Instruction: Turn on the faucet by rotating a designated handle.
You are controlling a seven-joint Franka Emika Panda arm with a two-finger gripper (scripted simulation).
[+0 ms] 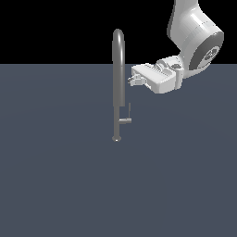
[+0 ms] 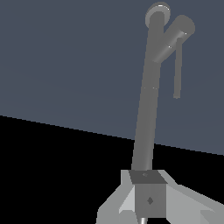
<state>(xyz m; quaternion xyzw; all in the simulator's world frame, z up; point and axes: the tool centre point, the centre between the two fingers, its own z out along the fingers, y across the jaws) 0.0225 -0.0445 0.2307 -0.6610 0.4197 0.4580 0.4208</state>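
1. The faucet (image 1: pixel 118 88) is seen standing upright on a flat blue-grey surface (image 1: pixel 55 176), well away from the surface's near edge and close to the middle of its width in the exterior view.
2. Its small round base flange (image 1: pixel 117 138) is set directly on the surface, and the gooseneck top is curved over above the surface's far edge line.
3. The handle (image 1: pixel 127 116) is carried low on the pipe, on the exterior view's right: a short stub is joined to a thin rod that is pointed upward.
4. In the wrist view the faucet (image 2: pixel 146 113) is shown along its length, with the handle (image 2: pixel 177 57) beside its far end.
5. The gripper (image 1: pixel 133 80) is held level beside the upper pipe, on the exterior view's right, above the handle and apart from it.
6. Its fingertips are found just beside the pipe; whether the jaws are parted or closed cannot be told, and contact cannot be judged.
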